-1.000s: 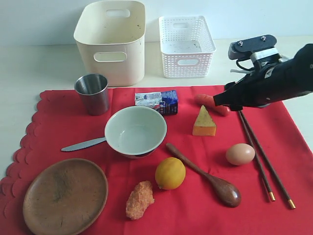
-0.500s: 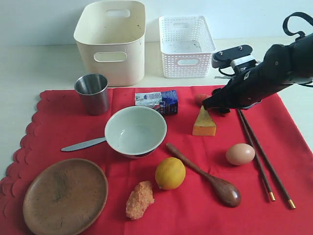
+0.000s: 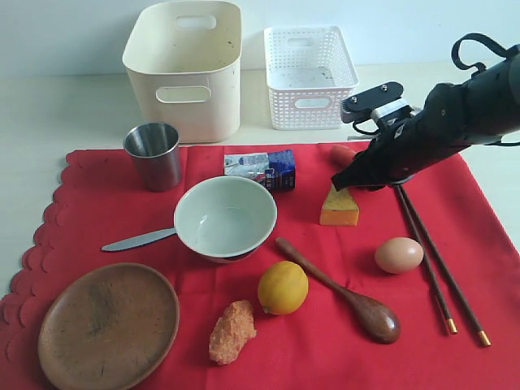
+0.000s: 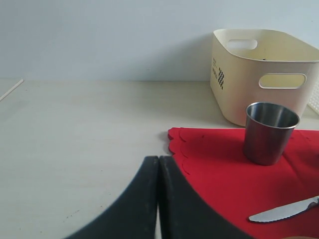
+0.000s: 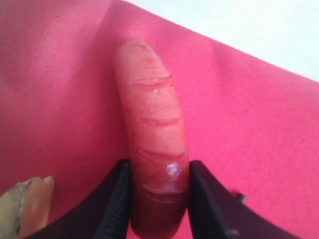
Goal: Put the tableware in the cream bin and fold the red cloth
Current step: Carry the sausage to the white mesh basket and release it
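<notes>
Red cloth [image 3: 89, 203] lies flat over the near half of the table [image 3: 49, 122], scalloped edge at 9 o'clock in the exterior view, unfolded; all tableware sits on it, none in the bin; white bowl [image 3: 225, 218] near cloth centre, upright; steel cup [image 3: 153, 156] at 10 o'clock from the bowl, upright, near the cloth's far edge; metal butter knife [image 3: 138, 240] at 9 o'clock, its handle end under or touching the bowl rim, cannot tell which; wooden plate [image 3: 108, 325] at 7 o'clock, at the near-left corner; dark wooden spoon [image 3: 341, 291] at 4 o'clock, handle pointing toward the bowl; chopsticks [image 3: 435, 260] at 3 o'clock, side by side, gold tips toward the near edge; cream bin [image 3: 185, 81] off the cloth at 12 o'clock, just behind the cup; white lattice basket [image 3: 311, 77] beside it at its 3 o'clock; right gripper [image 3: 345, 175] low over the cloth's far edge, straddling the sausage [image 5: 152, 129], fingers [image 5: 114, 199] pressed to both its sides, sausage lying on the cloth; cheese [image 3: 339, 205] just at its 6 o'clock; egg [image 3: 399, 255], lemon [image 3: 283, 287] and carton [image 3: 262, 169] loose on the cloth; left gripper [image 4: 158, 162] fingers closed together, holding nothing, over bare table off the cloth's corner by the cup.
</notes>
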You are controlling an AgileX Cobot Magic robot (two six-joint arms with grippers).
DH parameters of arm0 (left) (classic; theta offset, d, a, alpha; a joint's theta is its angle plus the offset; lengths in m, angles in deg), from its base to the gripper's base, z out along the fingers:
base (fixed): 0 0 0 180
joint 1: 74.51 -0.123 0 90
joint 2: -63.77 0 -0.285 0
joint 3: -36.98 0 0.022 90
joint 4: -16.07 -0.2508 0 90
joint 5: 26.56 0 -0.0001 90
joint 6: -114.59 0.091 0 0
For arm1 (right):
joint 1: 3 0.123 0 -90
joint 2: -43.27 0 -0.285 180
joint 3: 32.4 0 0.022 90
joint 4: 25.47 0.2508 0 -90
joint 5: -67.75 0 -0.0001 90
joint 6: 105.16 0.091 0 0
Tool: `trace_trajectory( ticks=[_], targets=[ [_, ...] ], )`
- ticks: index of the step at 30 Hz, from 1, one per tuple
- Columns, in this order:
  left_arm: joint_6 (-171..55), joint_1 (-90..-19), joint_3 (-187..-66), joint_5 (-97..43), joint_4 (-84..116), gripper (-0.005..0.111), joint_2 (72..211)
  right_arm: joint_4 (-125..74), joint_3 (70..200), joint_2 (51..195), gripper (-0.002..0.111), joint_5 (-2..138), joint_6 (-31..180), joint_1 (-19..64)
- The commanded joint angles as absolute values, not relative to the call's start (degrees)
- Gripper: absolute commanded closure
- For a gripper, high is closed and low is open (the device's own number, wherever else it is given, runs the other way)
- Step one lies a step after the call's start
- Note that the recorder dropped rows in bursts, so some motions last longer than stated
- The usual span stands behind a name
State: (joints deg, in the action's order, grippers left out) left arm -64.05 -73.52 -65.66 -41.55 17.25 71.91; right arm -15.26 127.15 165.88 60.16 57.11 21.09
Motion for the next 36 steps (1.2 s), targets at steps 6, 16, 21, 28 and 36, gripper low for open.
trace_trajectory(
  ticks=[6, 16, 21, 28, 36],
  targets=[
    [-64.2, -73.2, -65.8, -41.2, 17.2, 0.104, 71.6, -16.7, 127.4, 164.1, 0.108, 59.0, 56.3, 21.0],
    [-64.2, -73.2, -65.8, -41.2, 17.2, 0.104, 71.6, -16.7, 127.4, 152.9, 0.108, 56.0, 56.3, 21.0],
    [-64.2, -73.2, -65.8, -41.2, 17.2, 0.104, 71.6, -16.7, 127.4, 148.5, 0.108, 61.5, 56.4, 21.0],
    [-64.2, -73.2, -65.8, -41.2, 17.2, 0.104, 71.6, -16.5, 132.7, 150.4, 0.108, 67.0, 56.4, 21.0],
    [-64.2, -73.2, -65.8, -41.2, 17.2, 0.104, 71.6, -16.5, 154.3, 167.7, 0.108, 57.4, 56.4, 21.0]
  ],
)
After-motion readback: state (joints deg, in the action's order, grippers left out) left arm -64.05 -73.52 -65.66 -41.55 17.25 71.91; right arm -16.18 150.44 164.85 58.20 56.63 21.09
